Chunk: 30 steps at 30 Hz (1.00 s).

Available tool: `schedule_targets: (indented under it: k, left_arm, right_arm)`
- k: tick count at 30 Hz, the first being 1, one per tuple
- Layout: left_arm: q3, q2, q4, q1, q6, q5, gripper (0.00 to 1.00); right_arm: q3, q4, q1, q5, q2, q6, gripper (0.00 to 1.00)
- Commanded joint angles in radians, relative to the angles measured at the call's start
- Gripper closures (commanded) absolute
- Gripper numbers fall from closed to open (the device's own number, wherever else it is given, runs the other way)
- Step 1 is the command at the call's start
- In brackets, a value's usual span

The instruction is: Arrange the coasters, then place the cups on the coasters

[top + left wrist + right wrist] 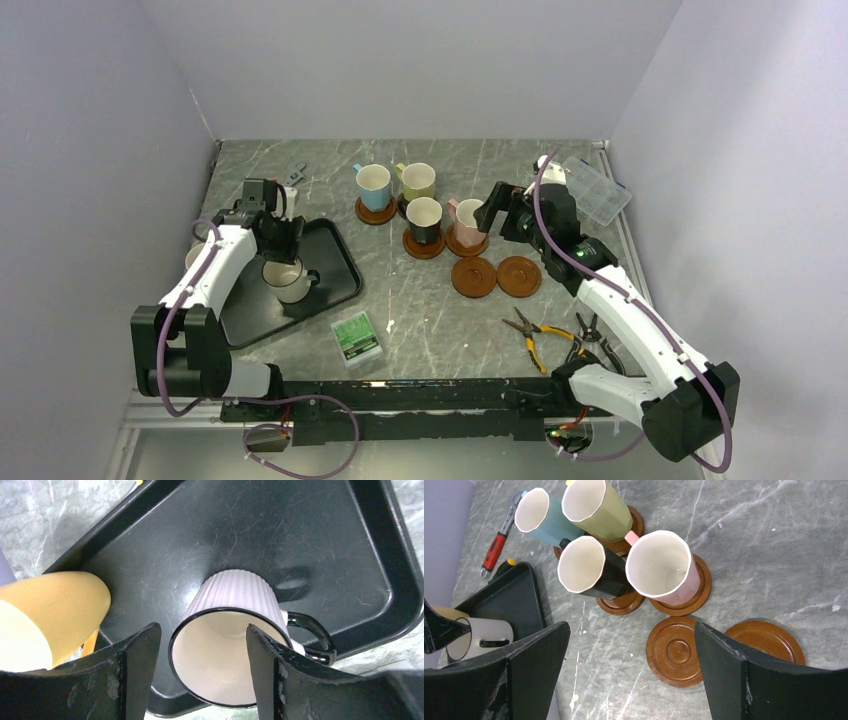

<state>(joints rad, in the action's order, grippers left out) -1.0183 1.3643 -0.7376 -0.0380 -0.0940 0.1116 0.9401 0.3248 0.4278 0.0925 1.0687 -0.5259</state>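
Observation:
A white ribbed cup with a black rim and handle stands on the black tray, next to a yellow cup. My left gripper is open just above the white cup, one finger outside its rim and the other over its mouth. The light blue, olive, black and pink cups each stand on a coaster. Two coasters lie bare. My right gripper hangs open and empty above the table, near the bare coasters.
Yellow-handled pliers and another tool lie at the front right. A clear plastic box sits at the back right. A green packet lies in front of the tray, and a red-handled wrench behind it.

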Motion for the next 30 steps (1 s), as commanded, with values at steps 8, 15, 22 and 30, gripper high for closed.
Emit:
schedule_targets:
  k: [8, 15, 22, 30]
  left_arm:
    - [-0.024, 0.061, 0.136, -0.008, -0.115, -0.122, 0.34]
    - [-0.054, 0.094, 0.106, -0.013, -0.079, -0.071, 0.59]
    - [-0.082, 0.080, -0.055, -0.021, 0.121, -0.016, 0.76]
    - [-0.055, 0.038, -0.051, -0.022, 0.156, -0.061, 0.39]
  right_arm:
    - [-0.015, -0.001, -0.006, -0.008, -0.027, 0.016, 0.00]
    - [-0.017, 0.004, -0.007, -0.014, -0.041, 0.020, 0.00]
    - [-0.024, 0.001, -0.007, -0.013, -0.034, 0.016, 0.00]
    - [-0.021, -0.006, -0.007, -0.032, -0.015, 0.008, 0.00]
